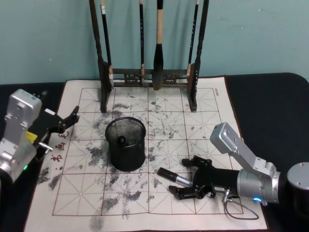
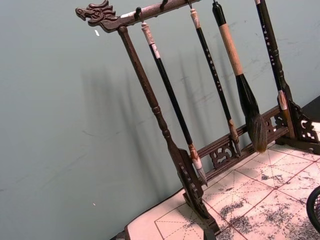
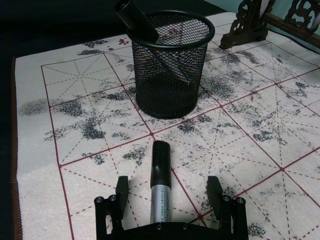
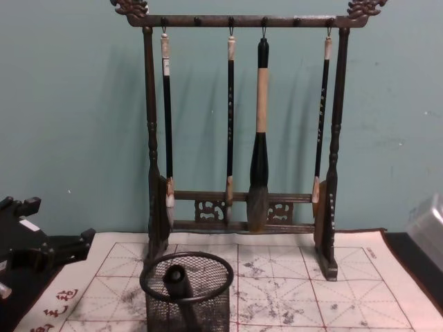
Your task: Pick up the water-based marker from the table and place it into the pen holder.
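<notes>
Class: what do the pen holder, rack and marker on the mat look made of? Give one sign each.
Pen holder: black metal mesh, see-through weave. Rack: dark carved wood, perhaps lacquered. Marker: probably plastic, matte black cap, silvery printed barrel.

Red characters (image 1: 61, 145) on the felt mat (image 1: 212, 104) cannot be read.

The water-based marker (image 1: 175, 178) lies flat on the gridded, ink-stained mat (image 1: 207, 111), near its front edge and right of the middle. It has a black cap and a silver-grey barrel with fine print, and the cap end points towards the pen holder (image 1: 126, 157). The two are near each other but not touching. The pen holder is a small black wire-mesh cup with a thick round rim. It stands upright near the mat's centre, slightly left. Inside it, what looks like a dark pen (image 3: 137, 20) leans against the rim.
</notes>
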